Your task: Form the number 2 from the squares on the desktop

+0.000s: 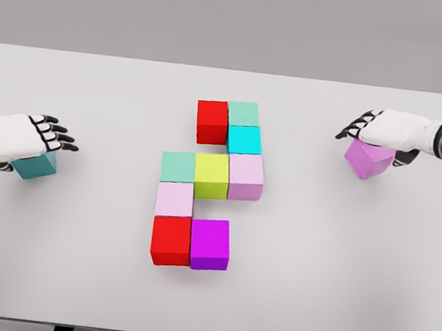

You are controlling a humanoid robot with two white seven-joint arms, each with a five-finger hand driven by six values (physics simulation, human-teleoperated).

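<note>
Left hand (24, 137): enters from the left edge, fingers (55, 135) extended and relaxed, resting over a teal cube (36, 165); no closed grasp visible.
Right hand (389, 129): enters from the right edge, fingers (356, 127) stretched toward the table centre, palm lying on top of a violet cube (368, 159); whether it grips the cube cannot be told.
Table (74, 261): white, flat; the two hand-side cubes sit well apart from the central group.
Top row: red cube (212, 121) touching mint cube (244, 113) on its right.
Right column: cyan cube (245, 139) just below the mint one.
Middle row: pale green cube (178, 166), yellow-green cube (212, 174), pink cube (245, 175), side by side.
Left column: light pink cube (175, 199) below the pale green one.
Bottom row: second red cube (171, 240) beside magenta cube (210, 244).
</note>
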